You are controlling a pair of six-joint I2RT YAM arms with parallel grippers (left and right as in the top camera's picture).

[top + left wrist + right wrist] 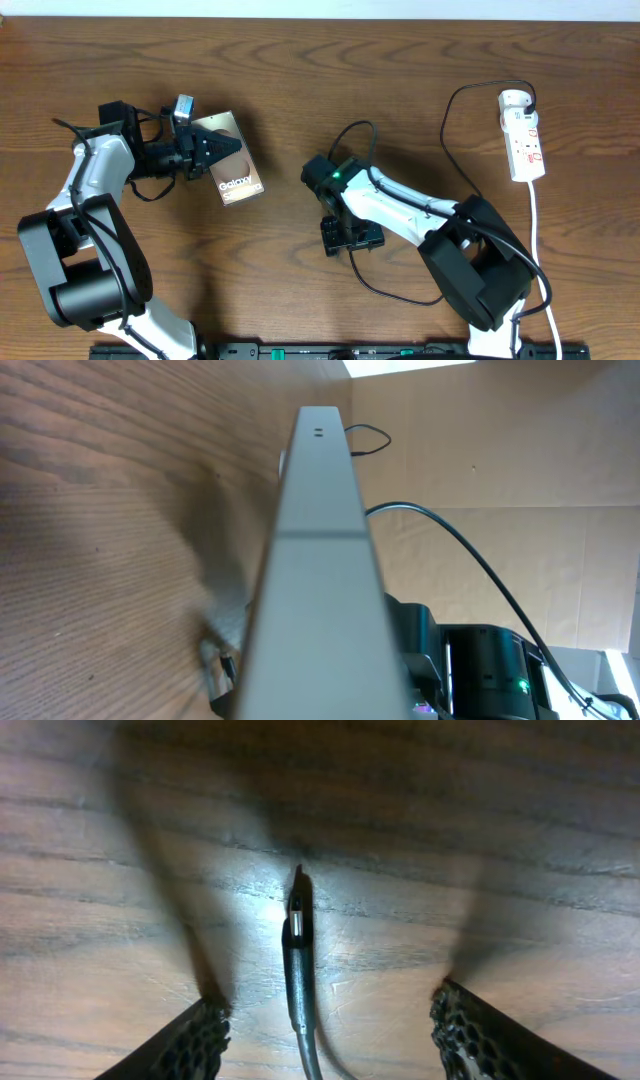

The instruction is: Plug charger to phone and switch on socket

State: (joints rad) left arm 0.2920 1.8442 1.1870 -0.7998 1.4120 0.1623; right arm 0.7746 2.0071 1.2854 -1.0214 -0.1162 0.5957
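Charger (296,920), plug tip flat on the table (330,60), well apart from the phone (232,165) toward the right arm; its long axis centred between the spread fingers of the right gripper (335,1020), crosswise to their closing line, neither touching; left gripper (208,152) pinching the phone's edge.

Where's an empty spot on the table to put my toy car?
The brown wooden table is bare along the far edge, and in front between the flat brown-screened phone and the right gripper. It's crowded where the thin black charger cable loops beside the narrow white power strip.
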